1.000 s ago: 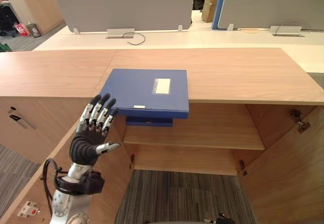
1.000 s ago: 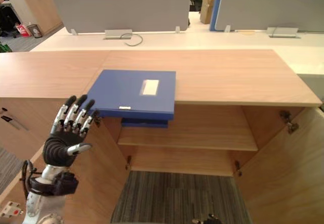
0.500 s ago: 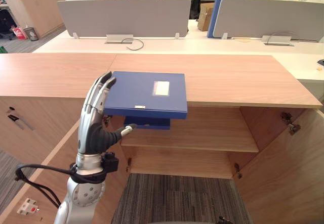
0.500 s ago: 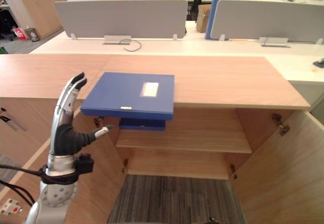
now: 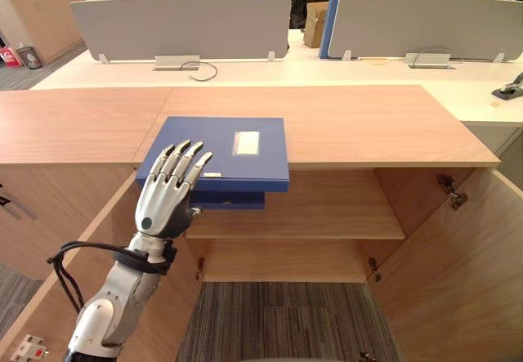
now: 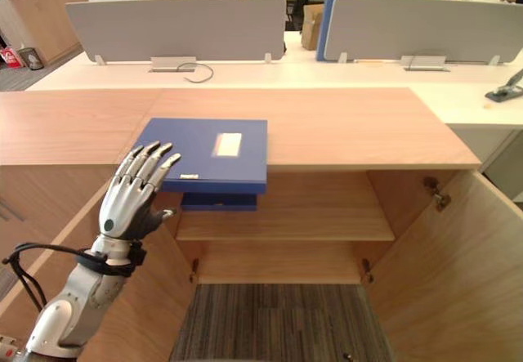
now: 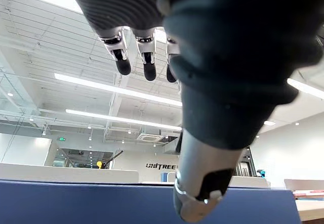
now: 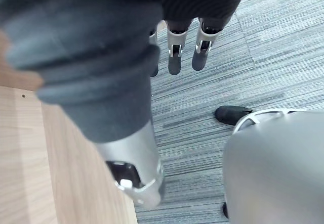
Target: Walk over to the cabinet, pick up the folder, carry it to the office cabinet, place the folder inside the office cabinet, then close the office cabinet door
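One blue folder (image 5: 216, 151) lies flat on the wooden surface (image 5: 368, 121) of the cabinet (image 5: 409, 198), its near edge jutting past the front above the open compartment's shelf (image 5: 327, 213). At the folder's near left corner is the left robot hand (image 5: 166, 201) — fingers (image 7: 123, 62) straight, slightly spread; whether they touch it I cannot tell. Down beside a wooden panel (image 8: 20, 158) hangs the right robot hand (image 8: 173, 62), fingers relaxed, over grey carpet (image 8: 263, 57).

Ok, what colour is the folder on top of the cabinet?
The folder is blue, with a small white label; clearest in the left eye view.
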You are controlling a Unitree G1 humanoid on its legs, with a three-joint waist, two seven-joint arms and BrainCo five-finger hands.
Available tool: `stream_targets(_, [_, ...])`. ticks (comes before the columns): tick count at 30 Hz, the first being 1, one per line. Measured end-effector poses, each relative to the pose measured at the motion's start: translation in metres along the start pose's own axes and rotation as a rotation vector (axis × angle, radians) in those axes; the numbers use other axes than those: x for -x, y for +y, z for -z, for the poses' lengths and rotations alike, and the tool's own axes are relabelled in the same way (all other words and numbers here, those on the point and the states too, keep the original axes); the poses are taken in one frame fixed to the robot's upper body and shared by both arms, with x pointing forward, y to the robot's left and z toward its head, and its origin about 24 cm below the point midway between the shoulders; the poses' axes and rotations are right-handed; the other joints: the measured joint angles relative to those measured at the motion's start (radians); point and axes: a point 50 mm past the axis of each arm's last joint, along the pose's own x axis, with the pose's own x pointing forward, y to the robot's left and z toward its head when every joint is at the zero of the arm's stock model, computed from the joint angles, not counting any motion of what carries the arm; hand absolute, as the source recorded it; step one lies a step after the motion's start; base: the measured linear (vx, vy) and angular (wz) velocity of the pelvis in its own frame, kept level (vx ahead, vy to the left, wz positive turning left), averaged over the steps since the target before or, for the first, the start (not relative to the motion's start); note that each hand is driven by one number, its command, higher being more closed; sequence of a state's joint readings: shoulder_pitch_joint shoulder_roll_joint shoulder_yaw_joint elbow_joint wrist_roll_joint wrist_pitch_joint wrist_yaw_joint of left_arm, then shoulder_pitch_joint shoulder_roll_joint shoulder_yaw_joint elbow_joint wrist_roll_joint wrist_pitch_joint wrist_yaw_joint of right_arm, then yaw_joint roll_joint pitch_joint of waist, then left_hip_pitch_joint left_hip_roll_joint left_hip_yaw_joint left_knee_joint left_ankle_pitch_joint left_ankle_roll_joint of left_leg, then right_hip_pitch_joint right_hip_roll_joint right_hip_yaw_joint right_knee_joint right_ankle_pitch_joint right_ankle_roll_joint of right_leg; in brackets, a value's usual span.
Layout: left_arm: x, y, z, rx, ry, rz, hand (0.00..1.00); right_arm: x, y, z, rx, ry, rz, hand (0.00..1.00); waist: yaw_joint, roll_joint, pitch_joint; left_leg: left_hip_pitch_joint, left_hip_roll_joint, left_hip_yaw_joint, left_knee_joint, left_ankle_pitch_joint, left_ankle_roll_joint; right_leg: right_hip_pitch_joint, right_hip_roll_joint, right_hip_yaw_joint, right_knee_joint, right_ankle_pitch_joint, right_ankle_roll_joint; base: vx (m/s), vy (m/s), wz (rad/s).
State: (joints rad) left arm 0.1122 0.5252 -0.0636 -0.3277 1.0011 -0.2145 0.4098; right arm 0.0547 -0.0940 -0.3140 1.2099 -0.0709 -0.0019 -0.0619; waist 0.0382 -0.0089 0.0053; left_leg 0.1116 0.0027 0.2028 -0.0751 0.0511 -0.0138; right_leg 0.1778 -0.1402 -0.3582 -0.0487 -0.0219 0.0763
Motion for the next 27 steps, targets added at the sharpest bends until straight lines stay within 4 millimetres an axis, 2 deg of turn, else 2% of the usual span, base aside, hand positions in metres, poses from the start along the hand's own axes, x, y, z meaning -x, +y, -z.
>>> stream_targets(5, [-0.008, -0.009, 0.008, -0.061, -0.025, 0.045, 0.0, 0.0, -0.001, -0.002, 0.03, -0.007, 0.002, 0.0, -0.005, 0.001, 0.003, 0.014, 0.001, 0.0, -0.01, 0.0, 0.0, 0.018, 0.005, 0.0, -0.017, 0.005, -0.007, 0.0, 0.0, 0.0])
stream_targets(11, [-0.015, -0.019, 0.021, -0.125, -0.014, 0.09, 0.0, 0.0, -0.004, -0.005, 0.023, -0.026, 0.012, 0.0, -0.036, 0.003, 0.006, 0.017, 0.002, 0.006, -0.01, -0.001, -0.001, 0.018, 0.006, 0.006, -0.018, 0.006, -0.008, -0.03, 0.001, -0.03])
stream_targets(15, [-0.017, -0.022, 0.023, -0.141, -0.02, 0.105, 0.0, 0.0, -0.008, -0.006, 0.027, -0.031, 0.02, 0.0, -0.045, 0.003, 0.006, 0.019, 0.002, 0.011, -0.01, -0.001, -0.001, 0.019, 0.006, 0.011, -0.026, 0.014, -0.006, -0.04, 0.004, -0.06])
stream_targets(27, [-0.021, -0.038, 0.044, -0.204, 0.056, 0.187, 0.0, 0.0, -0.009, -0.008, 0.06, -0.038, 0.025, 0.0, -0.061, 0.004, 0.009, 0.022, 0.003, 0.019, -0.01, -0.002, -0.003, 0.021, 0.008, 0.019, -0.039, 0.02, -0.007, -0.03, 0.001, -0.02])
